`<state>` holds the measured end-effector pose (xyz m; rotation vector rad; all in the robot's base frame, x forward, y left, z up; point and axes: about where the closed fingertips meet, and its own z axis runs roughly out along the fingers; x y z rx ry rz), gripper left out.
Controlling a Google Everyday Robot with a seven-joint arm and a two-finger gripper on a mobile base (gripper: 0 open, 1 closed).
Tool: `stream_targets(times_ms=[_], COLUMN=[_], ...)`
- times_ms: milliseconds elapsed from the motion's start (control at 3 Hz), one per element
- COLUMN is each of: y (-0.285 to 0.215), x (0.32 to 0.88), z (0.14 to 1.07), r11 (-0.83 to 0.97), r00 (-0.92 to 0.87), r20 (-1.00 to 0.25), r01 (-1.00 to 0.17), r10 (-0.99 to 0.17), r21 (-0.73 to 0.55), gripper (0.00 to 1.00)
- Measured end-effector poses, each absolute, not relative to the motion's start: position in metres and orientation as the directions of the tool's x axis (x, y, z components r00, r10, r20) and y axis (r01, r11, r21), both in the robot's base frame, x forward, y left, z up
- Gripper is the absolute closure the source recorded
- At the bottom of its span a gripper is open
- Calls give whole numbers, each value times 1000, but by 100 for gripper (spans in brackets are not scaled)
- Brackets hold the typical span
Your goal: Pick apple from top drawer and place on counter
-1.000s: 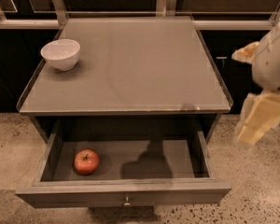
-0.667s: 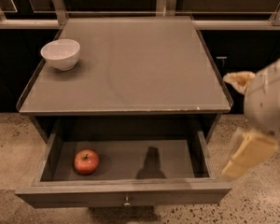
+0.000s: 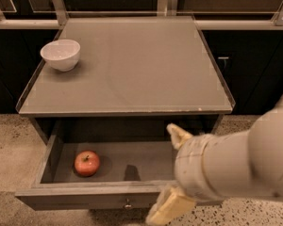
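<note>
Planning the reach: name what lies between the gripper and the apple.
In the camera view, only bare, shadowed top drawer floor separates the apple at left from the gripper at right.

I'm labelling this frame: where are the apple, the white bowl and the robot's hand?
apple [image 3: 87, 163]: camera view, centre of its red skin.
white bowl [image 3: 61, 63]: camera view, its outer wall.
hand [image 3: 162, 173]: camera view, midway between its fingertips, over the right part of the open top drawer [image 3: 75, 197].

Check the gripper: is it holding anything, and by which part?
Nothing is held. The gripper is open at the front right of the drawer; the apple lies apart from it, on the drawer's left.
</note>
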<state>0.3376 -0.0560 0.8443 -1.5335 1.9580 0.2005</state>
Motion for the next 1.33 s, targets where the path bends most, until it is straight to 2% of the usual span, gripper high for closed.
stream_targets(times_ms=[333,1000,1333], y=[-7,-5,5], x=[334,337,361], z=[768,752,748], r11=[312,341,346], r00=[-172,-190,-155], r20=[-650,-688,-739], r01=[-944,-936,-932], r10=[-740,-701,-656], r21=[-106,-89,-111], gripper=[0,0,0])
